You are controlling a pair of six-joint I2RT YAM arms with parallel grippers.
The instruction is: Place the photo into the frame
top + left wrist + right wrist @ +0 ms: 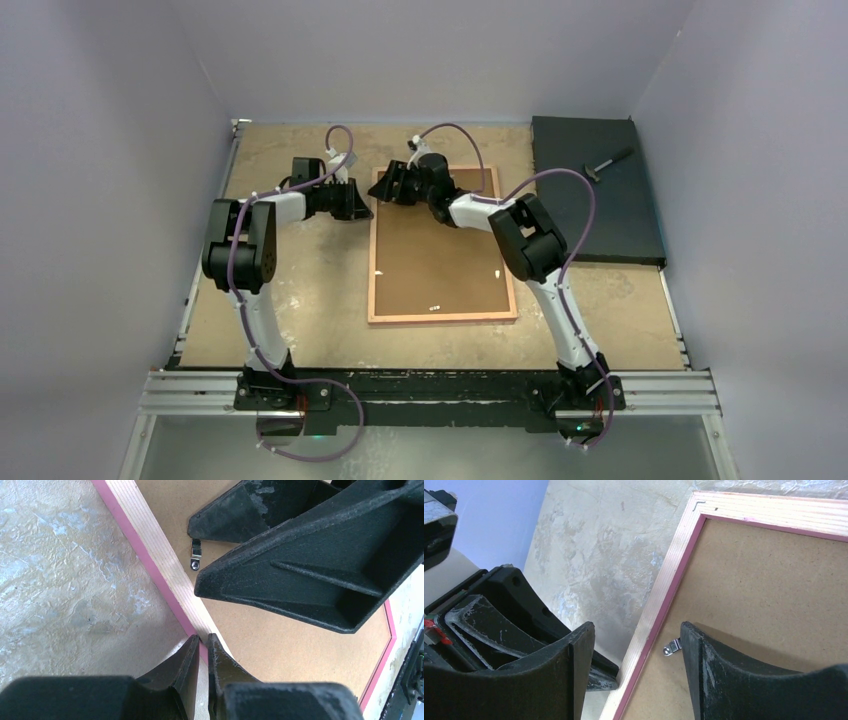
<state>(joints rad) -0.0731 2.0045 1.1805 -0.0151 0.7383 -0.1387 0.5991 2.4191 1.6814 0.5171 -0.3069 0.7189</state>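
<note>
Pale-wood rectangular frame (442,317) with pink edging lies back-up on the tan table (290,290), brown board (440,260) inside. The left gripper (203,641), fingers nearly together, sits at its left rim. The right gripper (636,645), jaws apart, straddles that rim beside a metal clip (672,648).

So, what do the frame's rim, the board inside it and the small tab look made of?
The frame's rim looks like pale wood, unpainted on this side: straight grain lines show, with a pink edge. The board seems matte brown fibreboard: fine even speckle, no grain. The small tab is probably metal: silvery and shiny.
</note>
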